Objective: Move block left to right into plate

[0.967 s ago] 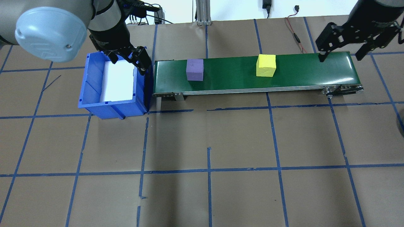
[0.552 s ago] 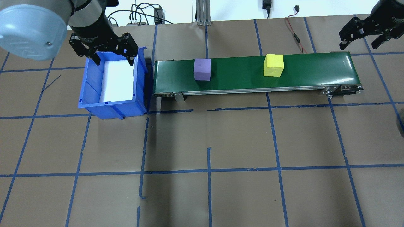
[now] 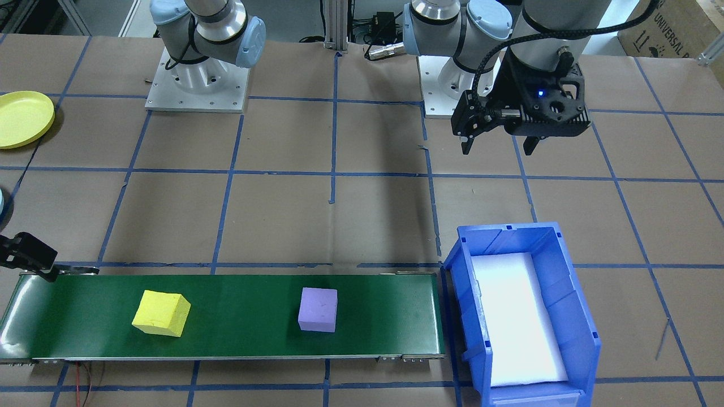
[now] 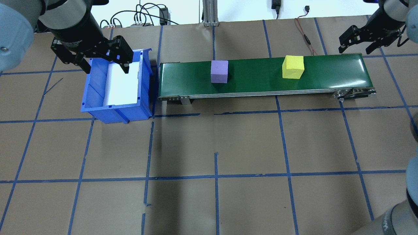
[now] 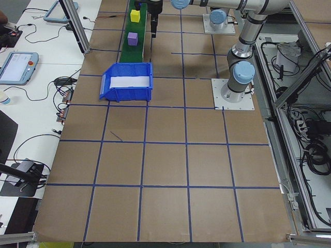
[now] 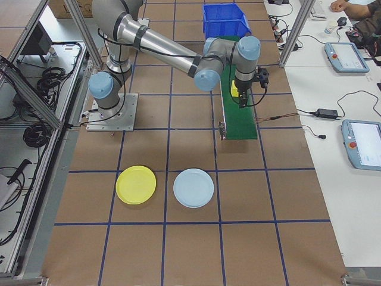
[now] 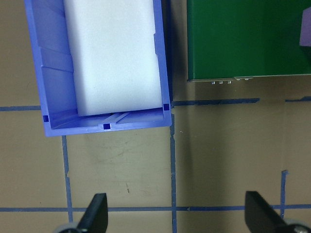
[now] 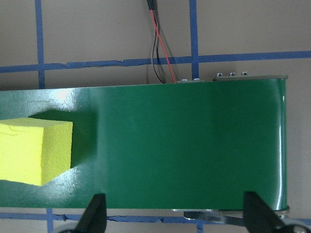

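Conveyor (image 4: pixel 261 78), green belt, lies along the far side of the table (image 4: pixel 215 147). Two blocks ride on it: purple block (image 4: pixel 219 71) toward the robot's left, yellow block (image 4: pixel 293 67) further right, well apart from each other. Yellow block sits slightly skewed to the belt edges in the front-facing view.

Blue bin (image 4: pixel 117 86) stands just beside the belt's left end, with a white foam pad (image 4: pixel 120 83) lying inside. Nothing else shows in the bin.

Left gripper (image 4: pixel 98 63) hangs above the table by the bin's near end, fingers (image 7: pixel 97 213) spread wide, holding nothing. Its wrist camera looks down on the bin's end wall, bare table and the belt's corner.

Right gripper (image 4: pixel 359 45) hovers over the far right end of the belt, fingers (image 8: pixel 95 213) wide apart and empty. From its wrist view the yellow block is at the frame's left edge, apart from the fingers, with open belt between.

Yellow plate (image 6: pixel 136 184) lies on the table well past the belt's right end, near the robot's side. Pale blue plate (image 6: pixel 193 187) lies just beside it, not touching. Both are bare.

Red and black wire (image 4: pixel 303 36) runs from the back edge toward the belt's right end. Blue tape grid covers the brown table. A person's arm (image 6: pixel 357 9) and tablets show at a side bench in the right view.
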You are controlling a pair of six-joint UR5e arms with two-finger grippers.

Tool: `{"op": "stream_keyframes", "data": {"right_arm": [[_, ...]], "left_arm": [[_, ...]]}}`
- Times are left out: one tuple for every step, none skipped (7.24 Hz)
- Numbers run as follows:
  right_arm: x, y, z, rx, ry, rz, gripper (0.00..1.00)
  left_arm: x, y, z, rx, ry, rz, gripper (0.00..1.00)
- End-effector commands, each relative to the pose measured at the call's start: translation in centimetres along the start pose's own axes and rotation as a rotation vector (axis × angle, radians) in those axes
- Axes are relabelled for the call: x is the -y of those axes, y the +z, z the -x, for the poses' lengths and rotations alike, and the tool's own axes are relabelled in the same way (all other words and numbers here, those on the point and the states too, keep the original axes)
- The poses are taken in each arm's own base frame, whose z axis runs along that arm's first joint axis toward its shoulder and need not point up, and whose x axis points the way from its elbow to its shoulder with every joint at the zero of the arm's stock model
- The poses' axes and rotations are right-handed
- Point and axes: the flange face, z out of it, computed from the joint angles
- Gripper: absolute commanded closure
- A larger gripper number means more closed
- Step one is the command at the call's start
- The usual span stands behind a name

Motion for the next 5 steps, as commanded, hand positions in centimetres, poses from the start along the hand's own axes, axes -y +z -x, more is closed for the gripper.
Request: {"op": "stream_keyframes", "data": {"right_arm": [[0.5, 2.3, -2.3, 0.114, 0.055, -0.011, 0.00], [0.7, 3.0, -3.5, 0.124, 0.074, -0.007, 0.00], [0.8, 3.5, -3.3, 0.162, 0.104, -0.011, 0.00], [0.9, 3.3, -2.9, 0.208, 0.172, -0.023, 0.00], [0.8, 3.5, -2.8, 0.215, 0.198, -0.016, 0.00]], "left_arm": [[0.4, 0.4, 0.0, -0.013, -0.016, -0.060, 0.00], [-0.5, 0.7, -0.4, -0.014, -0.010, -0.057, 0.00], [-0.5, 0.5, -0.3, -0.014, -0.013, -0.061, 0.00], [-0.9, -0.2, -0.1, -0.013, -0.013, -0.073, 0.00], [-1.4, -0.6, -0.2, -0.015, -0.010, -0.081, 0.00]]}}
